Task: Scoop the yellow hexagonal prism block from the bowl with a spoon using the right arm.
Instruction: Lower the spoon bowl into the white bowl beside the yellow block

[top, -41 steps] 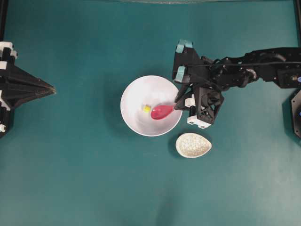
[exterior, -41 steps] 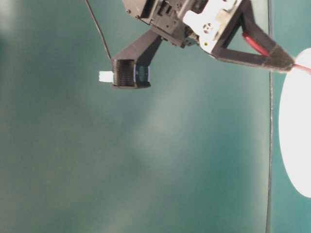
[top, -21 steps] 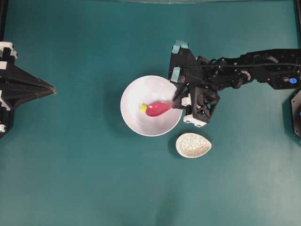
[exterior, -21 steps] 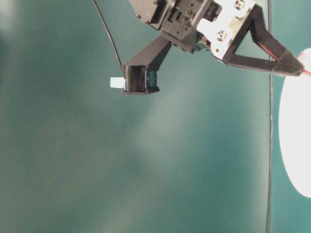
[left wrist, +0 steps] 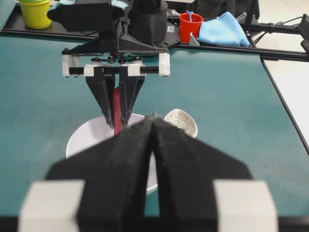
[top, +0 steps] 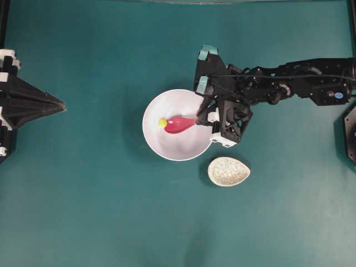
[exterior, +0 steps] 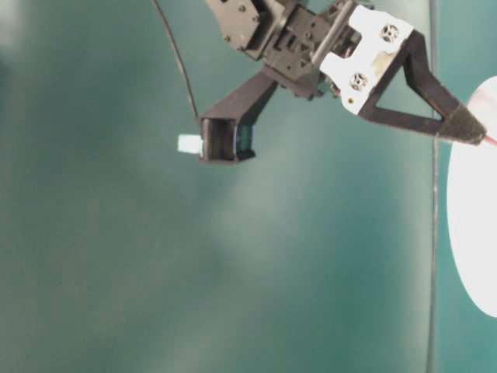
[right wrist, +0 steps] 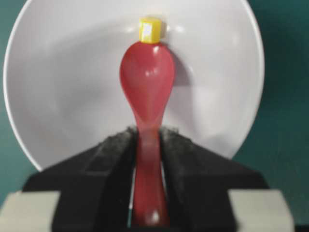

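Observation:
The large white bowl [top: 167,146] sits mid-table and also shows in the right wrist view [right wrist: 58,96]. Inside it the tiny yellow hexagonal prism block [top: 162,122] [right wrist: 151,29] lies against the bowl's left wall, touching the tip of the pink-red spoon [top: 179,124] [right wrist: 147,79]. My right gripper [top: 198,115] [right wrist: 147,140] is shut on the spoon's handle at the bowl's right rim, scoop pointing left. My left gripper [top: 62,105] [left wrist: 153,121] is shut and empty at the far left, well clear of the bowl.
A small speckled egg-shaped spoon rest [top: 228,171] lies just below and right of the bowl, close under the right arm [top: 289,83]. In the left wrist view a yellow cup [left wrist: 35,12], a red cup [left wrist: 190,26] and a blue cloth [left wrist: 223,31] stand beyond the table's far edge.
My right gripper has moved left with the spoon. The scoop has slid across the bowl and pushed the yellow block leftward up to the bowl's left wall. The left arm has not moved.

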